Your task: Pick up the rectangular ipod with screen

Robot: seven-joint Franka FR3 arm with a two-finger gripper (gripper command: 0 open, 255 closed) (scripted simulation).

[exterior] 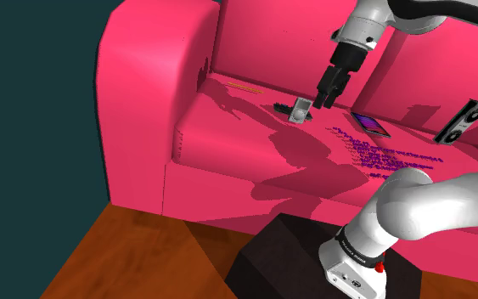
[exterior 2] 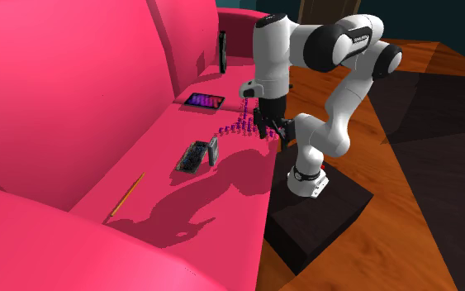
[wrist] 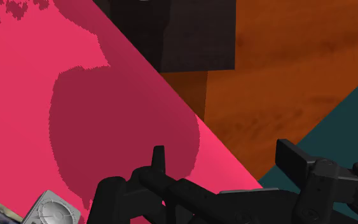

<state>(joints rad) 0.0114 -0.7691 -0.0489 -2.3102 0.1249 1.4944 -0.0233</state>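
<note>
Hovering gripper [exterior: 323,104], fingers [wrist: 158,167] apart, just beside the grey ipod [exterior: 300,110]

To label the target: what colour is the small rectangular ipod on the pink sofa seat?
Light silver-grey; the small rectangular ipod shows best in the shoulder view.

A living room at home: a pink sofa [exterior: 143,102] on wooden floor [exterior: 126,255] (teal wall [exterior: 25,85] behind).

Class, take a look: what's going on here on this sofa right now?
A white robot arm hangs its black gripper, jaws open and empty, above the seat of a pink sofa. The small grey ipod rests on the cushion just beside it, untouched. Nothing is lifted yet.
</note>
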